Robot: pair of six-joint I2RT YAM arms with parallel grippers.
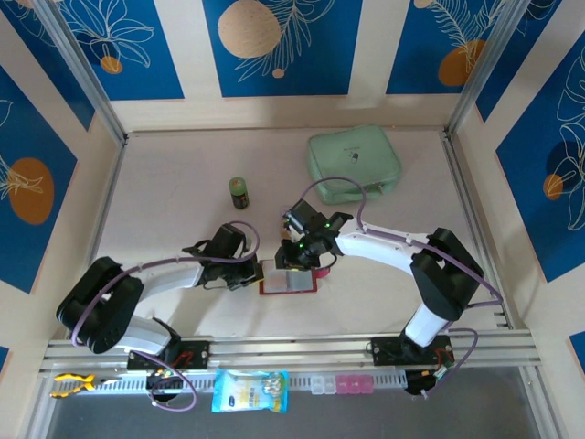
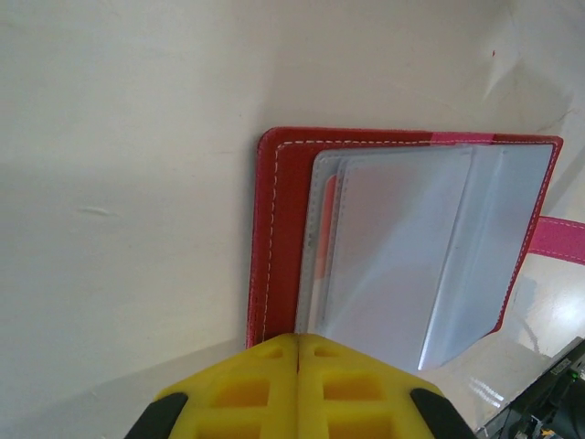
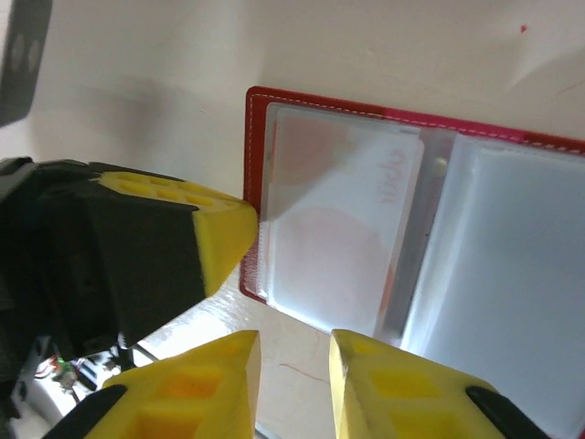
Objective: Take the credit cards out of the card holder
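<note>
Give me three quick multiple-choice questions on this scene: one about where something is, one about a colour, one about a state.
1. Where on the table is the pouch?
A) near edge, left
B) dead centre
C) far side, right of the middle

2. What colour is the holder's cover?
A) blue
B) red
C) black

3. How is the holder?
A) lying open, sleeves up
B) snapped shut
C) lifted off the table

Answers:
1 C: the top view shows it toward the back wall, right of the middle.
2 B: both wrist views show a red stitched edge.
3 A: both wrist views show clear sleeves spread flat, facing up.
</note>
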